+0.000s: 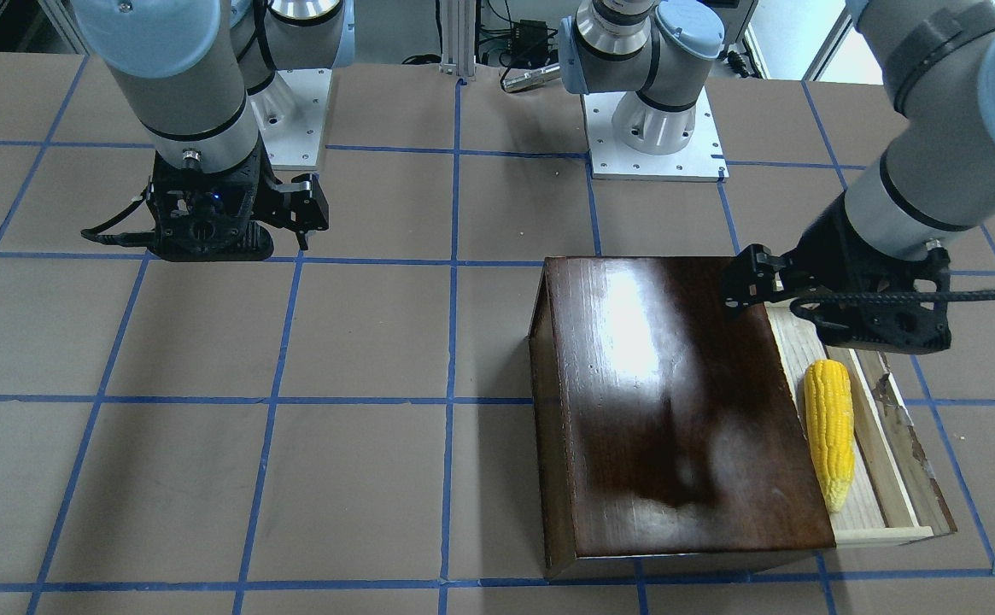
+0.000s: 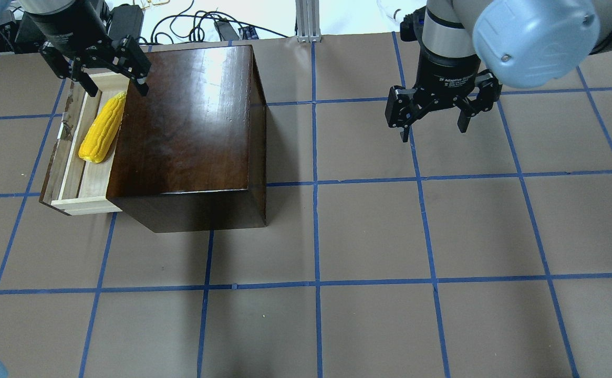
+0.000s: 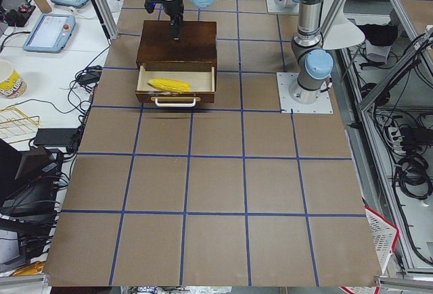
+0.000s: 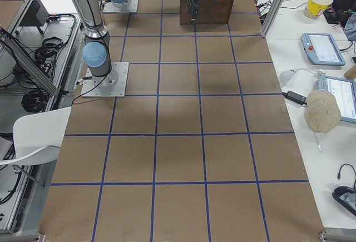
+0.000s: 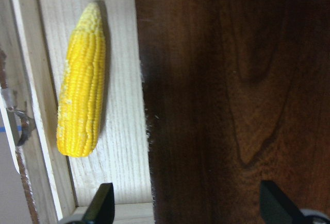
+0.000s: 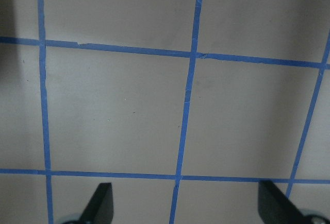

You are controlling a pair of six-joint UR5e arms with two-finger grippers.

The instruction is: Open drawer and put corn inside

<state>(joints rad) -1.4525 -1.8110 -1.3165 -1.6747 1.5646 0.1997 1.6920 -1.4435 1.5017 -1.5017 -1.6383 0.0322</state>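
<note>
The glossy dark-brown box (image 2: 185, 121) stands on the table's left side. Its drawer (image 2: 69, 163) is pulled out, showing the pale wood tray. The yellow corn (image 2: 103, 127) lies flat inside the drawer, along the box's edge; it also shows in the front view (image 1: 830, 431) and the left wrist view (image 5: 82, 85). My left gripper (image 2: 117, 90) is open and empty, hovering above the drawer's far end and the box's edge, clear of the corn. My right gripper (image 2: 434, 131) is open and empty above the bare table on the right.
The brown table (image 2: 369, 236) carries a blue tape grid. The arm bases (image 1: 655, 137) sit at the robot's side. Cables (image 2: 200, 26) lie beyond the far edge behind the box. The drawer has a handle (image 3: 174, 103) on its front.
</note>
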